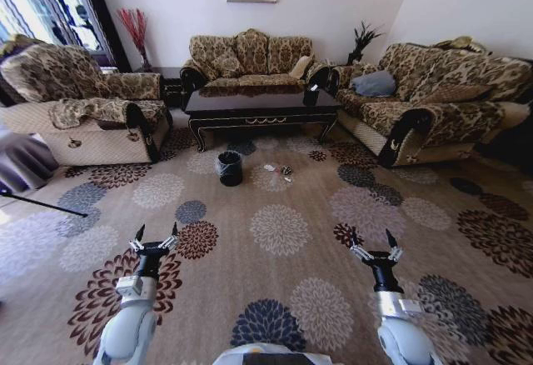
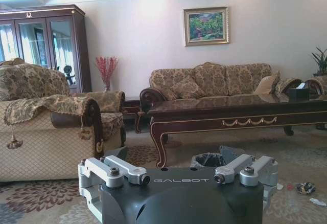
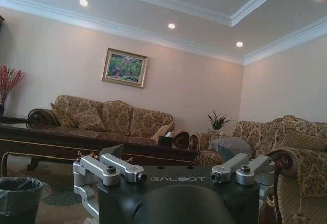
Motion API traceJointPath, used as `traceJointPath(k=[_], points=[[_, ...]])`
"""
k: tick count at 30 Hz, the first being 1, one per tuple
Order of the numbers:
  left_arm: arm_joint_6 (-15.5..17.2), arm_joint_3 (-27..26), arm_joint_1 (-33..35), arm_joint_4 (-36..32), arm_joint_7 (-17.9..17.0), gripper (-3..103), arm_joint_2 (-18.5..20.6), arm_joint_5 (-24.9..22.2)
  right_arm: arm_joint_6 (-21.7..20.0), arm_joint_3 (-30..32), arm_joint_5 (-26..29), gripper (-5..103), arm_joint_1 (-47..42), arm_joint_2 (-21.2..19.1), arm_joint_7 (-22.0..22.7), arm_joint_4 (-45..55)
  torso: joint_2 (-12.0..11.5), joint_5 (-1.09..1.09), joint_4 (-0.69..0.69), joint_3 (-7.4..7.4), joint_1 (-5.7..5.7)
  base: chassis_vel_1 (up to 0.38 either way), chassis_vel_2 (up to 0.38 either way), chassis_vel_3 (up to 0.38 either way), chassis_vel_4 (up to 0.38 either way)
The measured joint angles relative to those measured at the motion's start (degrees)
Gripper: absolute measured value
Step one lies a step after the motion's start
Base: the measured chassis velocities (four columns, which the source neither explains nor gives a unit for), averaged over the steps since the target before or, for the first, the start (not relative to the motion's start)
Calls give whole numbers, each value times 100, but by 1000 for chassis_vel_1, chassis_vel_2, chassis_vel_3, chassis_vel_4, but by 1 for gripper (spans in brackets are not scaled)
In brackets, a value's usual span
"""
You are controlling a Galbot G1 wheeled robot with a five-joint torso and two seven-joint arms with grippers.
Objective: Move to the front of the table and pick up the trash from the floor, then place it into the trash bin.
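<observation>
Trash (image 1: 279, 170) well ahead of both spread, empty grippers

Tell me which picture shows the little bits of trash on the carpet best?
The head view: the trash lies in full sight on the floor, beside the trash bin. The left wrist view catches a few bits at its edge; the right wrist view has the bin.

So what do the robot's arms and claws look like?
Both arms are smooth pale grey. The left gripper and right gripper each have a black wrist and two silver linked fingers with dark pointed tips. The black housing reads GALBOT in pale letters.
</observation>
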Motion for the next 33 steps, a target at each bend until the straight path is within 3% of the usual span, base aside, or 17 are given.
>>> traceJointPath(k=[24,33], points=[[-45,-1,18,-7,6,100,7,-19,23,-2,-6,100,-4,-25,0,-2,-523,0,1,-302,-220,6,10,6,5],[-105,-2,-9,39,17,100,1,6,28,-15,-7,100,4,5,0,-24,-617,0,0,-355,-257,14,9,9,11]])
